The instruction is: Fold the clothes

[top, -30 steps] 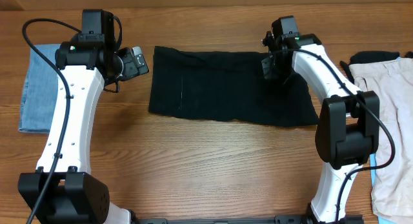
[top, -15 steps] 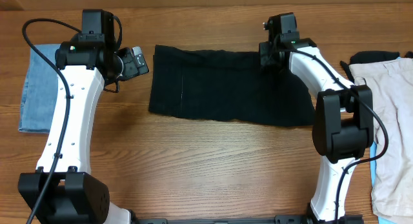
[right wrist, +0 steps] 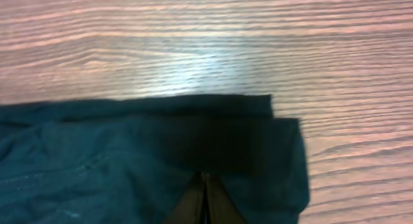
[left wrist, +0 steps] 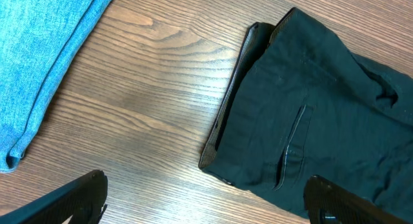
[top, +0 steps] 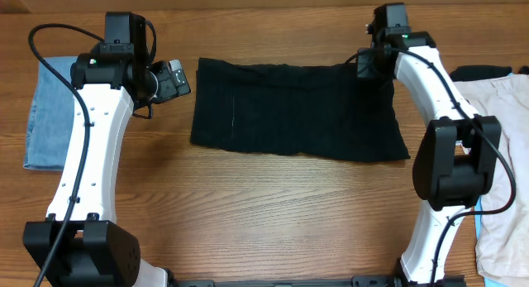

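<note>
The large black garment [top: 289,109] lies flat across the far middle of the table. My right gripper [top: 369,65] is shut and empty, above the garment near its far right corner. In the right wrist view the closed gripper [right wrist: 205,179] hovers above the black garment [right wrist: 97,166], and a small folded flap shows at the corner. My left gripper [top: 169,78] is open and empty, just left of the garment's left edge. In the left wrist view the left gripper [left wrist: 206,204] hovers over bare wood beside the garment [left wrist: 310,108].
A folded light-blue denim piece [top: 50,113] lies at the far left and shows in the left wrist view [left wrist: 32,56]. A beige garment [top: 500,121] lies at the right edge, with a dark item [top: 479,72] behind it.
My right gripper has moved right along the garment's far edge, and the black cloth's top right corner now reaches further right. The left arm has not moved.
</note>
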